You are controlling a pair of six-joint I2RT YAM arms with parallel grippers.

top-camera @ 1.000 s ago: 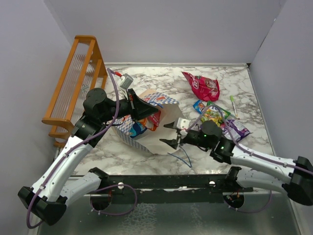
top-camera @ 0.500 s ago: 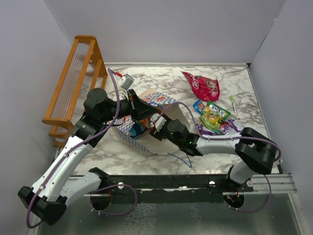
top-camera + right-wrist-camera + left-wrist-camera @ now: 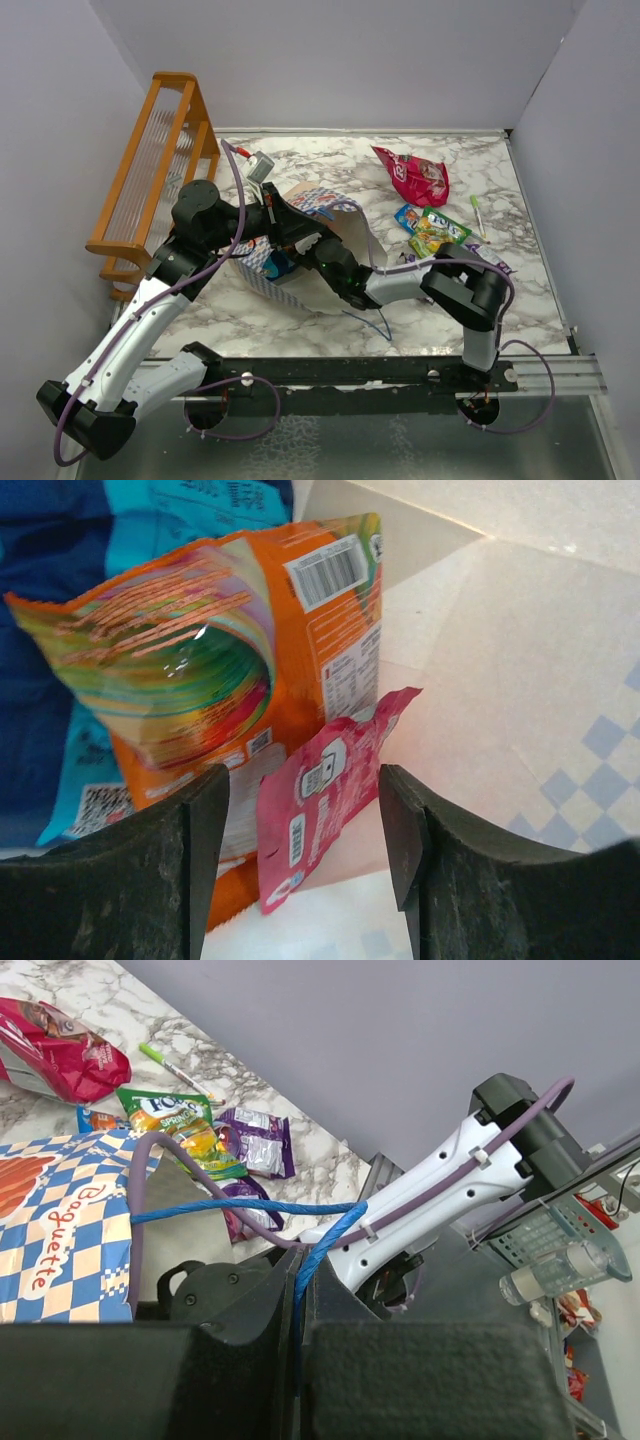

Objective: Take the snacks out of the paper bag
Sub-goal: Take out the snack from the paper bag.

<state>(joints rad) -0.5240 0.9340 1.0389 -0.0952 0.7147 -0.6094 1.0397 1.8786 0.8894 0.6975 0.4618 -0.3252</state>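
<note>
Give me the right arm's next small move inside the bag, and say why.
Probably ease forward a little and close the right pincer on the small pink packet. The pincer is open inside the paper bag. The packet stands between its fingers, in front of the orange packet, not yet gripped. The left pincer holds the bag by its blue cord.

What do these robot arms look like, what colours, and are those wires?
The left arm and right arm are white tubular segments joined by chunky black joints. A purple cable runs along each. The claw fingers are dark grey, blocky and rough-surfaced.
</note>
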